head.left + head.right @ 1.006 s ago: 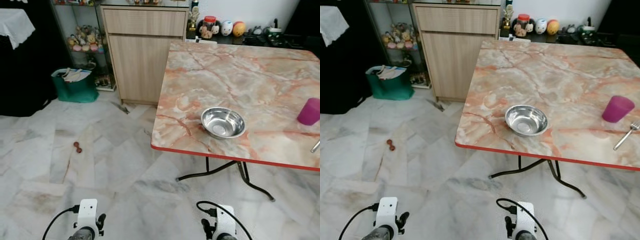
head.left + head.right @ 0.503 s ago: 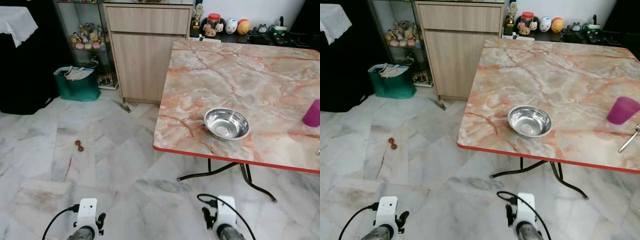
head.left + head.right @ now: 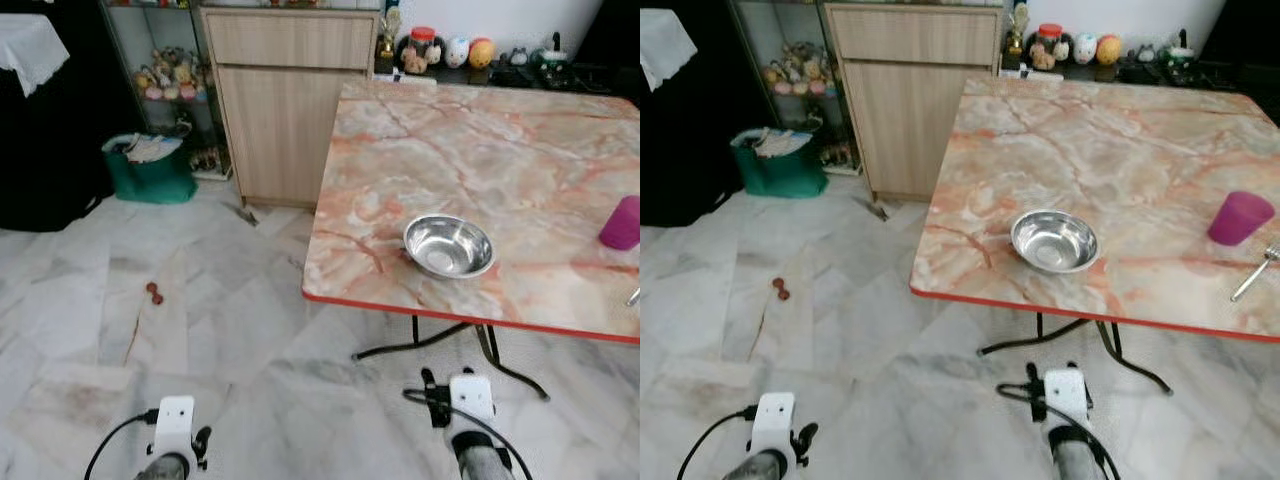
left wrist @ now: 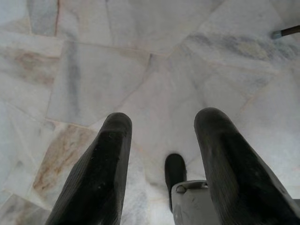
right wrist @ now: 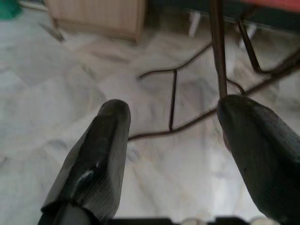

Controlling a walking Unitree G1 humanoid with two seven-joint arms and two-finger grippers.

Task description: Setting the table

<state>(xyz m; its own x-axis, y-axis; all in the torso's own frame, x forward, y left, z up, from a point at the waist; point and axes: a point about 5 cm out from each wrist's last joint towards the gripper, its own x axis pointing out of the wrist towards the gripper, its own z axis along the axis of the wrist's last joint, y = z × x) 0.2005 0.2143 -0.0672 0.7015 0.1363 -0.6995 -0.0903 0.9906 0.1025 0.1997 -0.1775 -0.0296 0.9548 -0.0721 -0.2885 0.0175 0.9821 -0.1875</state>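
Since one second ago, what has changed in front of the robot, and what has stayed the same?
The right arm has risen: its wrist sits higher, and the open right gripper now points at the table's legs. Nothing was taken or released. The left gripper still hangs open over the floor. The bowl, cup and fork lie unmoved on the table.

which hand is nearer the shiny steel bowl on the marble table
The right hand. It is low over the floor, just short of the table edge, below the round steel bowl. The left hand hangs well off to the left over the floor.
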